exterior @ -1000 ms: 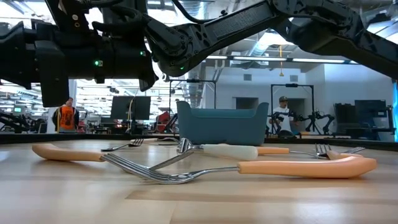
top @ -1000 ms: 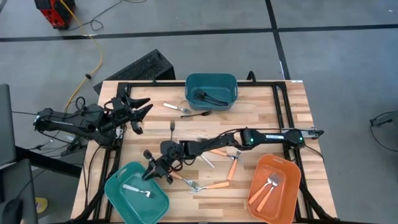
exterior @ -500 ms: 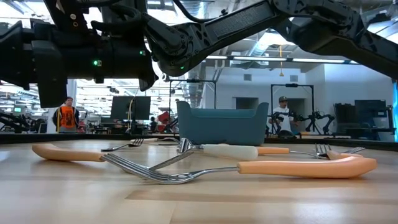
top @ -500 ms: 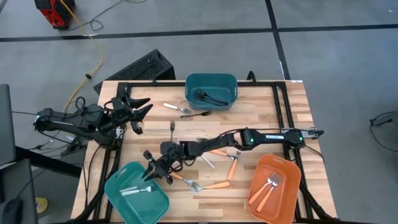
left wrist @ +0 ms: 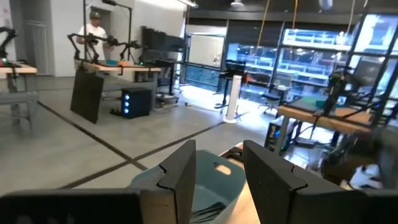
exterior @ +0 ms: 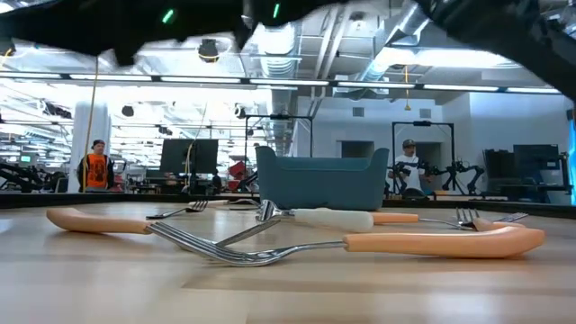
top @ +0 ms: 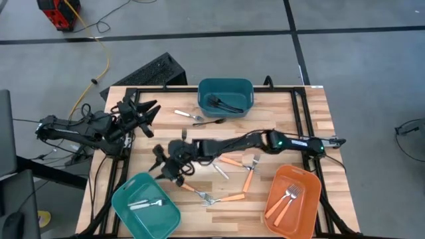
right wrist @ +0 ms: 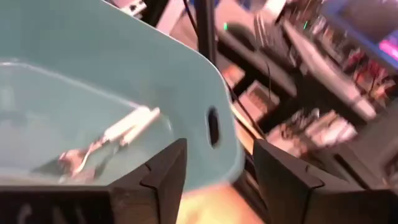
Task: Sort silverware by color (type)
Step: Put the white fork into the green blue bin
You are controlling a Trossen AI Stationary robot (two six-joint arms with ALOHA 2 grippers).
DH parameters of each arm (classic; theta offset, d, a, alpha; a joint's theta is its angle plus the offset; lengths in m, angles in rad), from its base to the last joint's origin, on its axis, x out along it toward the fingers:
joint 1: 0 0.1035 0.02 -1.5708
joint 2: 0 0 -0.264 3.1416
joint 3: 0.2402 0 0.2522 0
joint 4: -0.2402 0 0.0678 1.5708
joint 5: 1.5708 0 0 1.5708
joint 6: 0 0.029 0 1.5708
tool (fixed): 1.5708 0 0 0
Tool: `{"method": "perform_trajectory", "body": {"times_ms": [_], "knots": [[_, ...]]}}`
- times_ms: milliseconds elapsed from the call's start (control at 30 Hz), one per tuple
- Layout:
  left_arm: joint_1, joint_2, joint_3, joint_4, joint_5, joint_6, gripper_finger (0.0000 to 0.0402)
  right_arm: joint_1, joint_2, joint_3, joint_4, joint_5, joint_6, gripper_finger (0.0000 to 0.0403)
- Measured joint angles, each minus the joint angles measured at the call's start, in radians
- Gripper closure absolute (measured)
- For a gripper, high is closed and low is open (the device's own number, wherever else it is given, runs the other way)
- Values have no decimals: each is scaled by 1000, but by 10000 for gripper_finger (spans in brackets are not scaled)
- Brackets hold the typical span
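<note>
The white-handled fork [top: 147,203] is down in the light teal bin [top: 121,210] at the lower left of the high view, where a second ago a single white-handled piece lay further toward the bin's middle; the right wrist view shows it resting flat on the bin floor with nothing gripping it. That looks like one more silver-white piece sorted. The right tool [top: 168,167] has lifted off and drawn back up and away from the bin rim, now over the bare counter [top: 312,126] just above the bin, and in the low view the dark arm that filled the upper frame has moved higher. Its two fingers stand spread with a clear gap between them, holding nothing and touching nothing. Left on the counter, centre of the high view, are the orange-handled forks [top: 229,197], a loose cluster just right of that tool, and a few silver pieces [top: 188,115] in the upper middle beside the dark teal bin [top: 226,87], which already holds dark utensils. The orange bin [top: 302,209] at lower right carries two orange-handled forks. The left tool [top: 139,114] waits at the upper left edge of the counter, fingers partly apart and empty. My read: the next reach goes to the nearby cluster.
</note>
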State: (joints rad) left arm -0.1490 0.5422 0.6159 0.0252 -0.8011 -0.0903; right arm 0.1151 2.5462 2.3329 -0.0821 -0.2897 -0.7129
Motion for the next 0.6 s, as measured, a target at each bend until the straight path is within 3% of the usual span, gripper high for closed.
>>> {"method": "perform_trajectory", "body": {"times_ms": [133,367,600], "knots": [[0,0,0,-25,4,-2,279,-30,-131,0,-278,31,-19,182],[32,11,35,-146,18,-25,246,-135,-332,0,-744,181,-48,191],[238,139,58,-245,235,-37,232,-270,-482,0,-1044,195,10,199]]}}
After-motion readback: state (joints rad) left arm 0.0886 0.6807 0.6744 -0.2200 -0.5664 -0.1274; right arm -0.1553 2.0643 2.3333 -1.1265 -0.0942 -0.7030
